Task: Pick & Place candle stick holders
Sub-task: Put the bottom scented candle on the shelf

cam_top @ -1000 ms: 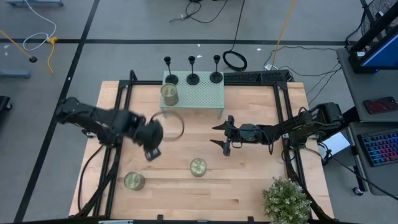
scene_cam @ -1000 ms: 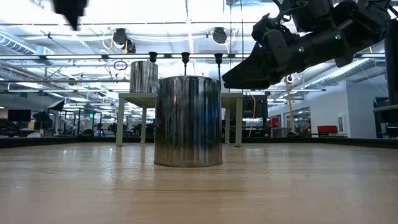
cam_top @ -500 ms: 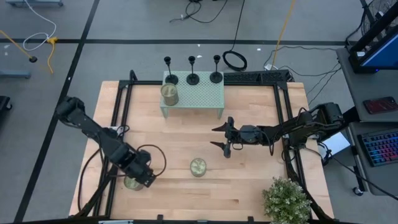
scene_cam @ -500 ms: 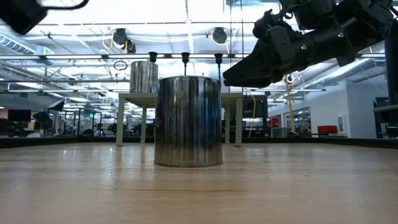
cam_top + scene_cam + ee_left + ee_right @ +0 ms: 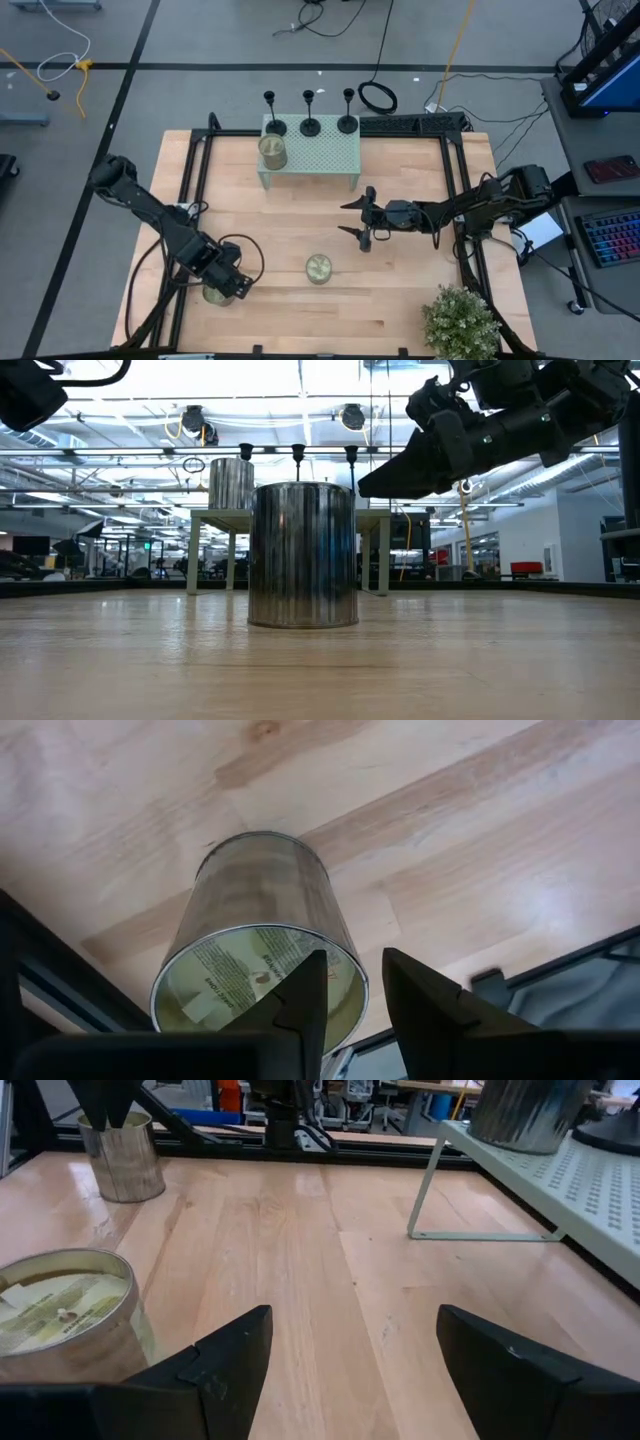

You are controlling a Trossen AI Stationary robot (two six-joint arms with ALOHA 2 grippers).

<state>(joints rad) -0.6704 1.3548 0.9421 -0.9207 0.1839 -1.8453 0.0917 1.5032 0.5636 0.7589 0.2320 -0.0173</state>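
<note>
Three black candle stick holders (image 5: pixel 272 126) (image 5: pixel 310 126) (image 5: pixel 347 123) stand on their disc bases along the far edge of a pale green perforated shelf (image 5: pixel 325 155). They also show in the low view (image 5: pixel 298 453). My left gripper (image 5: pixel 230 283) (image 5: pixel 350 1005) hovers over a tin candle (image 5: pixel 213 292) (image 5: pixel 258 955) at the near left. Its fingers are a little apart and point down at the tin's rim. My right gripper (image 5: pixel 358 218) (image 5: pixel 350 1370) is wide open and empty above the table's middle.
A second tin candle (image 5: pixel 319 268) (image 5: pixel 302 555) stands on the table near the middle. A third tin candle (image 5: pixel 272 152) stands on the shelf's left part. A potted plant (image 5: pixel 460 322) sits at the near right corner. Black frame rails (image 5: pixel 190 200) run along the table's sides.
My left gripper has swung quickly from the table's left middle toward the near edge and come down over the near-left tin candle, then nearly stopped there. My right arm has kept still.
</note>
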